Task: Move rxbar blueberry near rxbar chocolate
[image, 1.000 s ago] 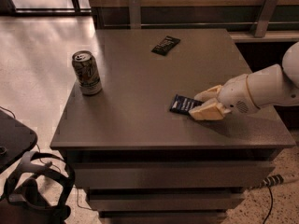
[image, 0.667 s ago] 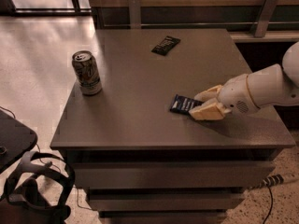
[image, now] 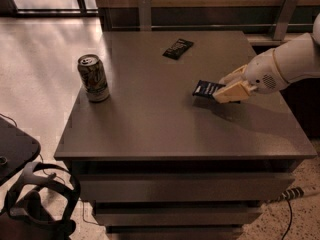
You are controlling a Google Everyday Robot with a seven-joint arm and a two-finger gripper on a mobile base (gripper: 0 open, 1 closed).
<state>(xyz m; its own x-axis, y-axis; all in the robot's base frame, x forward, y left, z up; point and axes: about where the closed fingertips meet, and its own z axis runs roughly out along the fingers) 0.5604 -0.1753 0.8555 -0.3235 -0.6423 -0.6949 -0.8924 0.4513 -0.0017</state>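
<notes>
Looking down on a grey counter (image: 150, 129). Picking out a white arm (image: 295, 59) reaching in over the right edge. Spotting a can (image: 93, 77) upright near the left edge, well apart from the rest. Finding the pincer (image: 222, 88) just inside the right edge, clamped on the right end of the rxbar blueberry (image: 206, 88), with a shadow underneath. Catching the rxbar chocolate (image: 178, 48) flat near the back edge, apart from the blue bar.

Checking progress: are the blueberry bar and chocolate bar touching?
Apart. Camera view shows bare table between rxbar blueberry, at the gripper on the right, and rxbar chocolate farther back.
</notes>
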